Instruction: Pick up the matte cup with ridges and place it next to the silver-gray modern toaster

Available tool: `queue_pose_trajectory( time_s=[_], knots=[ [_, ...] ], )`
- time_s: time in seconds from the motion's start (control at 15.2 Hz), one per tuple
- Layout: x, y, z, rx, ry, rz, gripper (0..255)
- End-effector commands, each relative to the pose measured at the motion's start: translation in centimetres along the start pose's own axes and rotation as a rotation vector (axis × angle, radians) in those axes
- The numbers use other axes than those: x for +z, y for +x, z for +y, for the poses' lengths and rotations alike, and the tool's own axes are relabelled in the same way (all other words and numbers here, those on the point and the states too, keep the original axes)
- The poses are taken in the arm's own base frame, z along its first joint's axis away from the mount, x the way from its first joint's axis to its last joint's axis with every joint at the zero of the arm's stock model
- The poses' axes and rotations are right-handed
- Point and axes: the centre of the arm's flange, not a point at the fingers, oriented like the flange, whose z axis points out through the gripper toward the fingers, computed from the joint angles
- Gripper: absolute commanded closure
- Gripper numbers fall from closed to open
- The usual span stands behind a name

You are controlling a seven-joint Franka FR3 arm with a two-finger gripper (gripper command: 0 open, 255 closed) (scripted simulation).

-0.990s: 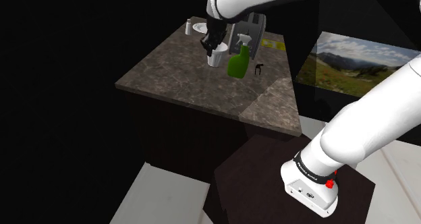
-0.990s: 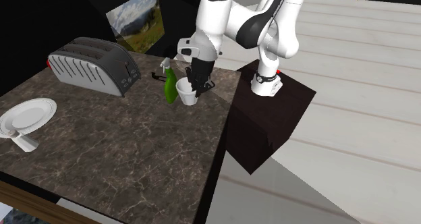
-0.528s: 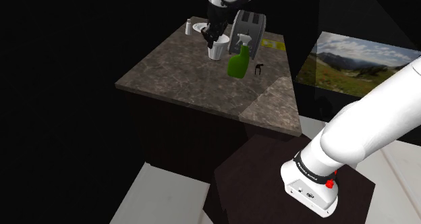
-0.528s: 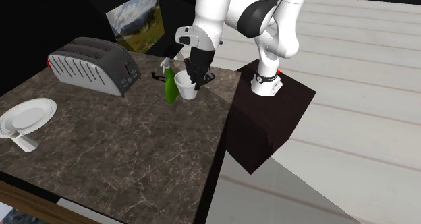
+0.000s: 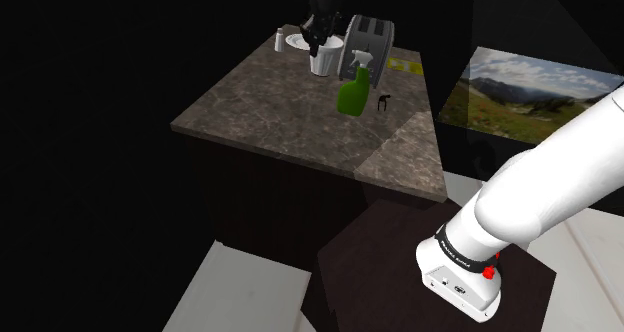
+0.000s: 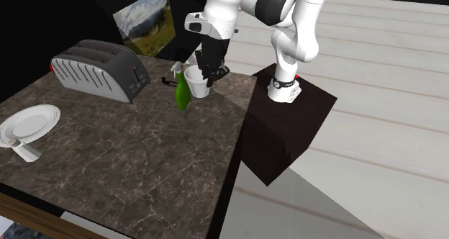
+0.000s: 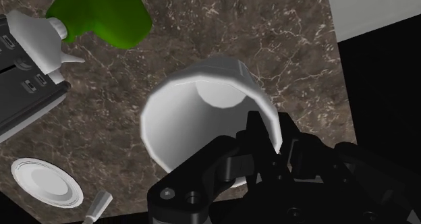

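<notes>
1. The white cup is hanging just above the worktop, near its far right corner in the second exterior view.
2. The black gripper is holding it. The two fingers are pinching the cup's wall at the rim, one inside and one outside. I think it is gripping there because the cup is wide, and the thin wall is easy to pinch.
3. The cup's open mouth is pointing up. Its long way is running up and down and tipping a little. That is keeping its bottom ready to go down flat.
4. A green spray bottle is standing just beside the cup, between it and the toaster. I think the cup is riding high so it is not bumping the bottle.
5. The toaster is sitting by the worktop's far left corner, well apart from the cup.
6. A white plate is lying near the left edge.
</notes>
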Motion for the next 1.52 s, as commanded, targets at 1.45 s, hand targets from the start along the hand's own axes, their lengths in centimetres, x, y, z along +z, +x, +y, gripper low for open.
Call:
queue_pose_trajectory(
  time_s=[1.45],
  knots=[
    [-6.1,3.4,11.3,0.000,0.000,0.000,255]
  ],
)
